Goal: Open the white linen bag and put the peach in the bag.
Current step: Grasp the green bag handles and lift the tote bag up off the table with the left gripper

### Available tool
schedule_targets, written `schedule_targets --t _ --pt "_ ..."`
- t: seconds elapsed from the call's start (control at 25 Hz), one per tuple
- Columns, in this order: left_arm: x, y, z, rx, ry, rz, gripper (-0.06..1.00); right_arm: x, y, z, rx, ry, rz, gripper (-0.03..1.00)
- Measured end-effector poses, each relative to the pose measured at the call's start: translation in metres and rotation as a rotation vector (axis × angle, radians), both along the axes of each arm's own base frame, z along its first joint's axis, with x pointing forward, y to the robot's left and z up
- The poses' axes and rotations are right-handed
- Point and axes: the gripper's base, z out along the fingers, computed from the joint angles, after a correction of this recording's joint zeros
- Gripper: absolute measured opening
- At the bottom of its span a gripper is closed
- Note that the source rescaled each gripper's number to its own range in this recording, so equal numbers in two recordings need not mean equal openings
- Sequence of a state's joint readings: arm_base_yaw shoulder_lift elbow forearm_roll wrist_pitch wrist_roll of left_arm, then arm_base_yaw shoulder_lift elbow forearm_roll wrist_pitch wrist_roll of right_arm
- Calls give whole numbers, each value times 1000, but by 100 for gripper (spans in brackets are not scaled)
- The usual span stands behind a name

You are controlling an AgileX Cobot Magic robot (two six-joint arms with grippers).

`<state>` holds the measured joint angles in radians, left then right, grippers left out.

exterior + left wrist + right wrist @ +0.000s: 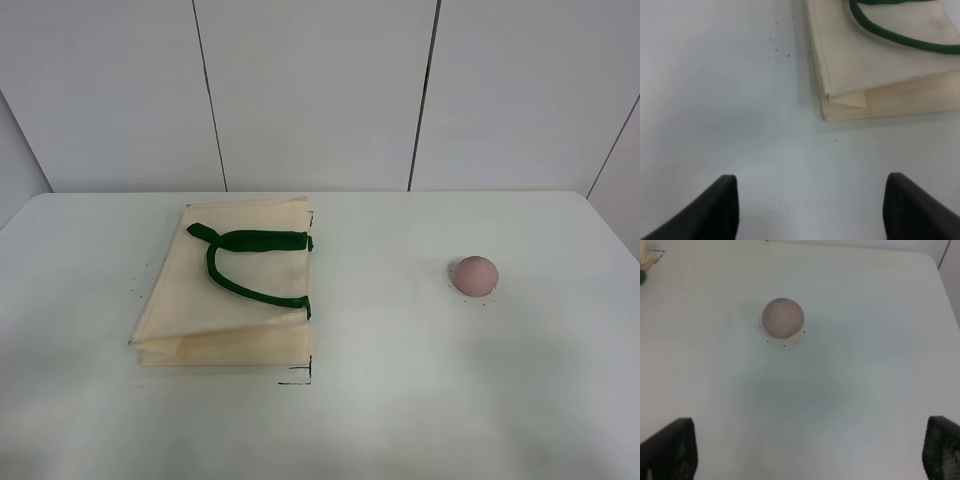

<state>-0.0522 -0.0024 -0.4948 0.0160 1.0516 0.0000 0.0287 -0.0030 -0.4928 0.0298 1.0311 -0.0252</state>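
Both the left gripper (811, 190) and right gripper (810, 435) gape wide, empty.

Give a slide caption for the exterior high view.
White linen bag lies flat on the table, peach apart at its right.

White linen bag (225, 300): cream, off-white cloth, plain throughout, a shade yellower along the folded lower edge.
Strap handles (245, 262): dark green, solid colour, with matching green tabs (308, 308) at the bag's edge.
Peach (475, 274): dull pinkish-brown, faintly mottled, matte.
Table (420, 400): white with a pale greenish-grey cast. Thin black corner marks (300, 378) by the bag, tiny black dots (784, 345) around the peach, scattered dark specks elsewhere.
Wall panels (310, 90): light grey-white, with dark seams between them.
Left gripper (812, 210) and right gripper (807, 452): black fingers.
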Motion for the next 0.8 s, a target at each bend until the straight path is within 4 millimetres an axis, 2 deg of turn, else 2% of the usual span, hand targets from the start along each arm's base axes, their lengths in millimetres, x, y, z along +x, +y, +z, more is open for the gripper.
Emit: schedule_targets --t 0.4,0.52,0.64,0.8 --pt "0 0 1 0 -4 0 98 0 0 0 0 0 0 100" --pt "4 0 10 1 17 0 98 0 0 0 0 0 0 100" --pt "22 -1 27 4 101 -1 98 0 0 0 0 0 0 100" --pt "71 -4 49 12 260 -1 98 0 0 0 0 0 0 100"
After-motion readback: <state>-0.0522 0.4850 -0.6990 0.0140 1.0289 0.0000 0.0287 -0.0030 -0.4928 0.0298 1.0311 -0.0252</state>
